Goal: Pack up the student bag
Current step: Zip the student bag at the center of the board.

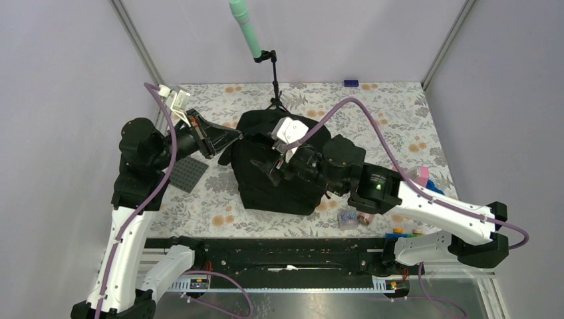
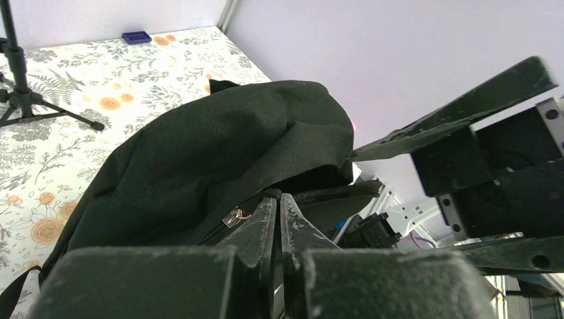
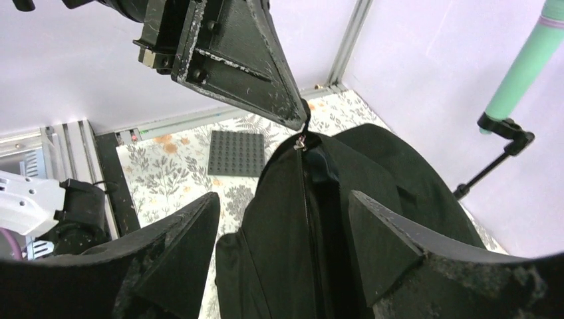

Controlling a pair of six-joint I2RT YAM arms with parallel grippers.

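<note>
The student bag (image 1: 279, 176), a large black backpack, lies in the middle of the table. My left gripper (image 1: 234, 137) is shut on the bag's fabric edge at the top of its zipper and holds that edge up. In the left wrist view the closed fingertips (image 2: 279, 201) pinch the fabric beside the silver zipper pull (image 2: 234, 216). My right gripper (image 1: 274, 169) is open and empty just above the bag. In the right wrist view its jaws stand wide apart either side of the zipper line (image 3: 307, 199), with the left gripper (image 3: 296, 118) above the pull (image 3: 300, 141).
A grey studded baseplate (image 1: 188, 174) lies left of the bag. A tripod stand (image 1: 274, 83) with a green handle stands behind it. A small blue brick (image 1: 350, 83) sits at the back. A pink item (image 1: 420, 174), a clear box (image 1: 347, 219) and coloured pieces (image 1: 406, 232) lie right.
</note>
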